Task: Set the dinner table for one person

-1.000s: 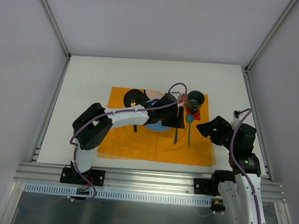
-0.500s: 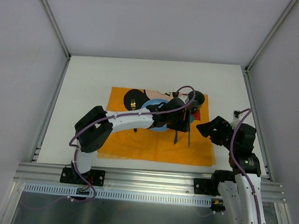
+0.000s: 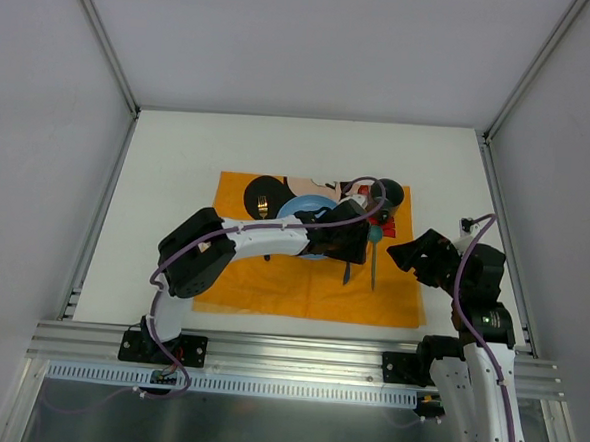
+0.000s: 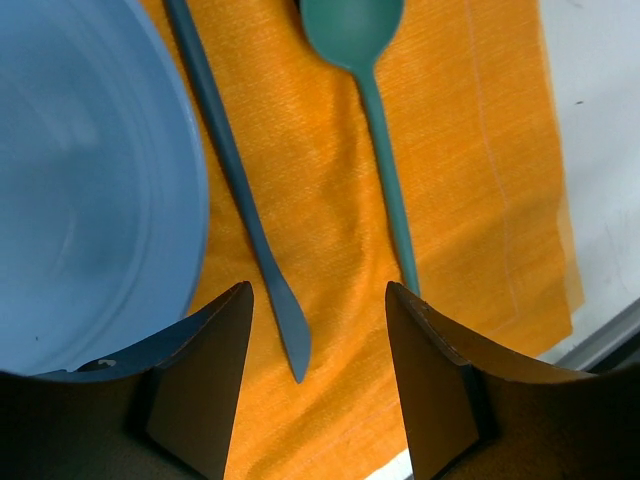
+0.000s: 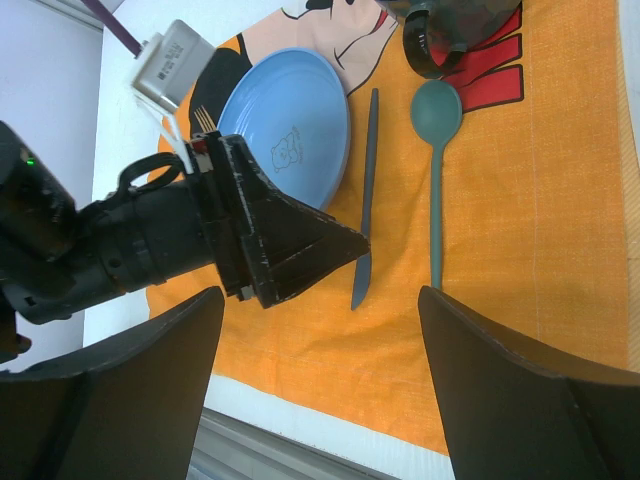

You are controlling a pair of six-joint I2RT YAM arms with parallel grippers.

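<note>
**Dinner table with the placemat and plate down; cutlery on the mat.**
The table carries the blue plate near its middle, with the orange placemat spread under the plate. Your left gripper hovers off the plate's near right rim, jaws apart and empty. Your right gripper hangs well to the plate's right, jaws wide with nothing between them. The knife lies just right of the plate, slightly slanted, and the spoon lies beyond it. To straighten the knife, I'd nudge only its near tip, keeping your fingers off the plate's rim.
</note>
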